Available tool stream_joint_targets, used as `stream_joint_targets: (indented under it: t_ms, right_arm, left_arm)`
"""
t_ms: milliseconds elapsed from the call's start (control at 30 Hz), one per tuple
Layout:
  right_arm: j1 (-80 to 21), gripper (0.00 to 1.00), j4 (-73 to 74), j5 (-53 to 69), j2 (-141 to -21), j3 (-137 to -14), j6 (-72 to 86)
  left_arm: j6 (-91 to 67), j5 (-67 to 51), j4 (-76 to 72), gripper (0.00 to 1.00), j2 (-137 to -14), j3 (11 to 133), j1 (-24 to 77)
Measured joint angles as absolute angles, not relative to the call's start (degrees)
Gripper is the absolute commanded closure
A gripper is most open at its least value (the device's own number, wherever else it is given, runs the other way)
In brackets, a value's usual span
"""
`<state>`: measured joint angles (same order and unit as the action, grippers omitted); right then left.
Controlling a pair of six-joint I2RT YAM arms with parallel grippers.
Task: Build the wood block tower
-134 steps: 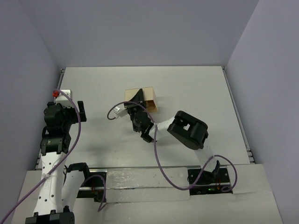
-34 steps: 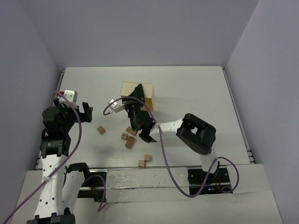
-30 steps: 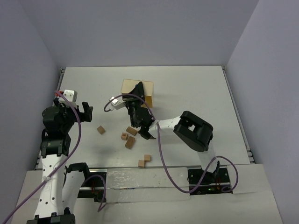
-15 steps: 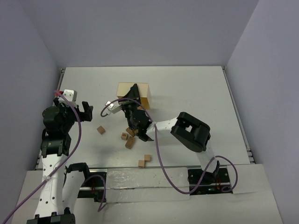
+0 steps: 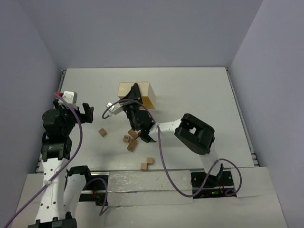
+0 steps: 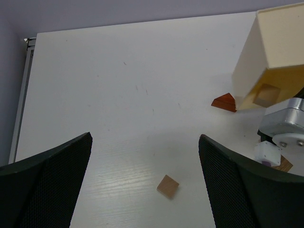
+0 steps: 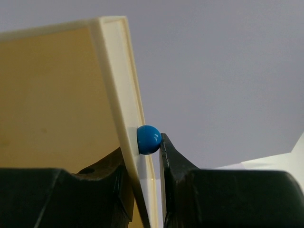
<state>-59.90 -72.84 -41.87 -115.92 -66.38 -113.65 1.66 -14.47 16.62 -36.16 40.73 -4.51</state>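
Stretched to frame centre, the right gripper (image 7: 144, 142) clamps the wall of the tilted tray (image 7: 57, 95); the left gripper (image 6: 145, 140) stands wide apart.

Tan wood blks (image 5: 132, 145), loose, scattered, unstacked

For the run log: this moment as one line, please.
right gripper: shut on wooden tray wall | left gripper: open, empty | wooden blocks: loose on table, unstacked

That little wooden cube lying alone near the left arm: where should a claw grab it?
Probably from straight above, closing on two opposite side faces of the lone cube. It lies flat on the table, clear all round, but cornerwise to the open left gripper, so rotate the wrist first.
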Motion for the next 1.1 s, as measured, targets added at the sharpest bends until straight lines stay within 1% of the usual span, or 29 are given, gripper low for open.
stream_joint_targets:
  t_ms: [100, 233, 333, 700, 900, 967, 1100]
  right_arm:
    - [-60.1, 1.0, -72.9, -41.7, -117.4, -69.7, -114.2]
    - [-60.2, 1.0, -73.2, -40.9, -116.0, -65.5, -113.5]
    - [-60.3, 1.0, -72.8, -40.5, -119.2, -70.0, -114.3]
    - [-59.7, 1.0, -72.8, -39.1, -118.8, -68.0, -114.5]
    - [-60.1, 1.0, -72.9, -37.7, -117.8, -65.7, -114.5]
    - [-59.8, 1.0, -72.9, -36.5, -116.1, -61.7, -114.5]
    - [-59.8, 1.0, -72.9, -34.9, -116.2, -59.5, -114.5]
  left_arm:
    - [1.6, -14.5, 15.9, 0.01, -36.3, 40.5, -4.5]
    - [1.5, -13.9, 15.9, 0.01, -36.6, 40.5, -4.5]
    - [1.3, -14.0, 15.5, 0.01, -36.7, 40.3, -4.6]
    - [-0.9, -13.8, 14.8, 0.01, -37.4, 40.4, -4.6]
    - [-1.1, -13.7, 14.6, 0.01, -37.3, 40.4, -4.6]
    - [-1.1, -13.5, 14.6, 0.01, -37.4, 40.4, -4.6]
    - [-1.2, -13.5, 13.9, 0.01, -37.2, 40.3, -4.6]
